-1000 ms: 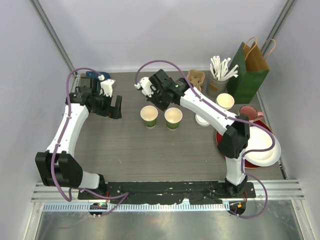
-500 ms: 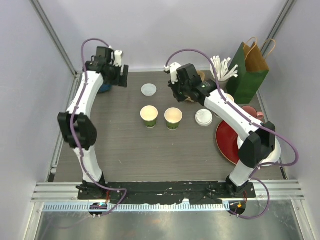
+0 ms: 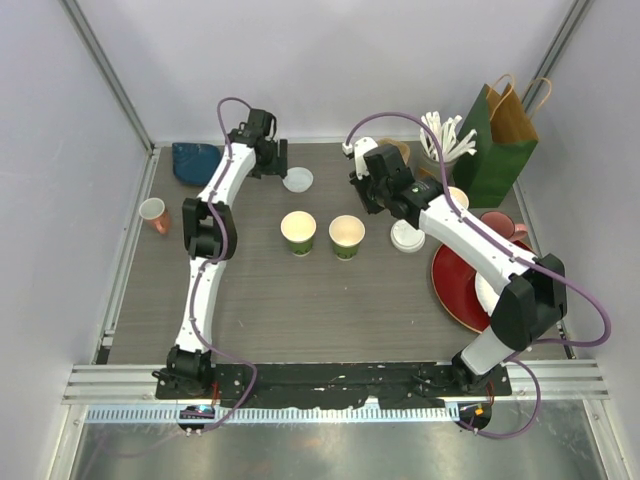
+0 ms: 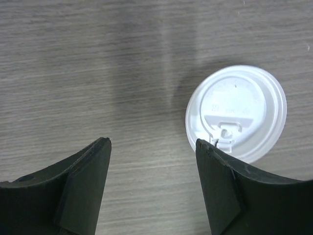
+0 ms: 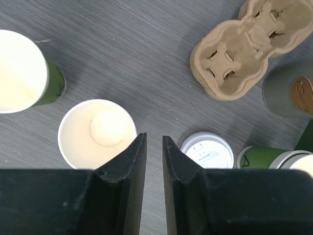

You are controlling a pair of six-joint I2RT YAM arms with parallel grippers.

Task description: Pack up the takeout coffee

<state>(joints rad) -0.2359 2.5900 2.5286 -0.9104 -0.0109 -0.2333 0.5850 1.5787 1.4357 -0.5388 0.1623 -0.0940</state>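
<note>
Right wrist view: cardboard carrier [image 5: 249, 46] ahead-right of right gripper [image 5: 154, 139], fingers nearly pressed together (holding nothing); lidless green cup [image 5: 97, 133] just left, white lid [image 5: 206, 149] just right. Left gripper [image 4: 152, 144] spread wide, second lid [image 4: 236, 112] just ahead of right-hand finger.

A robotics lab test cell, dressed with café props. Plain pale wall panels [image 3: 330, 60] and bare metal frame posts [image 3: 105, 65] box in a grey wood-grain worktop [image 3: 300, 300]. Along the worktop's near edge an aluminium rail [image 3: 560, 380] carries the left arm [image 3: 200, 290] and right arm [image 3: 470, 235], both trailing purple cables [image 3: 590, 300]. At its far right corner stand a green paper bag [image 3: 492, 150] and a pulp cup carrier [image 5: 244, 49].
</note>
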